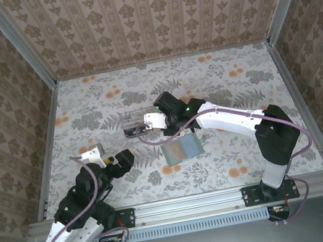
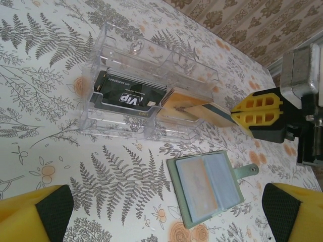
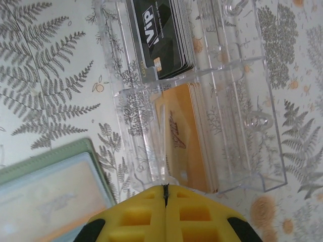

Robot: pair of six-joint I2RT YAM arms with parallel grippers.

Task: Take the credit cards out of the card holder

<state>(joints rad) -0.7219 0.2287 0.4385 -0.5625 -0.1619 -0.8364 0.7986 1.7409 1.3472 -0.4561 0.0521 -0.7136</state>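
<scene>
**Card pinched over the clear box, drop-off risk**

The right gripper is clamped tight on one card. The right wrist view shows that card edge-on, running out from the seam between the two yellow fingers. It hangs at the open side of the clear box, which sits about mid-table. It is over the orange stack, with the black cards in the next compartment.

What could go wrong:
- The card's leading edge may catch on the box's front lip or the divider. The box looks light, so a push would likely skid or tip it across the table.
- The pinch sits at the very end of the card. If the card bends against the stack it may twist or slip out and land outside the box.
- If it is released too high, the card may lean on the wall instead of lying flat.
- The wrist is low near the box, so pulling back could drag the box along.

The card holder lies open and flat, just toward the near edge from the box. It is apart from both grippers, beside and below the right fingers in the right wrist view. Its pockets appear to have cards left in them, so I judge the task unfinished.

The left gripper waits near the left near corner. Its fingers are spread wide and hold nothing, and the holder lies ahead of them, untouched.
</scene>
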